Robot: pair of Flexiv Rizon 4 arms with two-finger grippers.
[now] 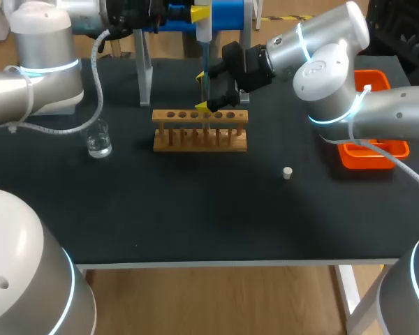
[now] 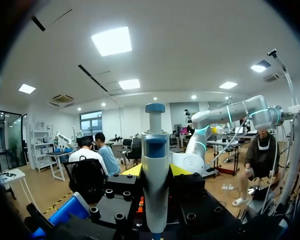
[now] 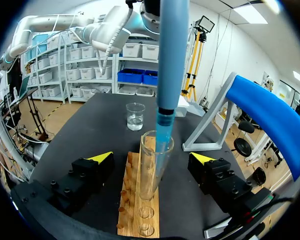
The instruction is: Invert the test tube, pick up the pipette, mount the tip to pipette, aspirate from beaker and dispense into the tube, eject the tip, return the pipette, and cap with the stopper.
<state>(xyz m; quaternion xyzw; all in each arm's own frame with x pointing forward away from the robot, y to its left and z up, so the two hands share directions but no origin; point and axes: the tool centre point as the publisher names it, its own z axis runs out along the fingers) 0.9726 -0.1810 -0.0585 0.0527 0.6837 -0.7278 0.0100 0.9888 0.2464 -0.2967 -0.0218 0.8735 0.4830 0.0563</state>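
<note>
A glass test tube (image 3: 151, 170) stands upright in the wooden rack (image 3: 138, 212), between the spread fingers of my right gripper (image 3: 152, 159), which touch nothing. The blue pipette tip (image 3: 165, 127) dips into the tube's mouth from above. My left gripper (image 2: 155, 172) is shut on the white and blue pipette (image 2: 155, 150), held upright over the rack (image 1: 200, 130). In the head view the pipette (image 1: 204, 38) hangs from the left gripper (image 1: 195, 12) and the right gripper (image 1: 222, 102) sits behind the rack. The beaker (image 1: 98, 139) stands left of the rack, the small white stopper (image 1: 287, 172) to its right.
The blue and white pipette stand (image 1: 227, 17) rises at the table's back, with a grey leg (image 1: 145, 77) behind the rack. An orange tray (image 1: 373, 150) lies at the right edge under my right arm. The beaker (image 3: 135, 116) is ahead of the right gripper.
</note>
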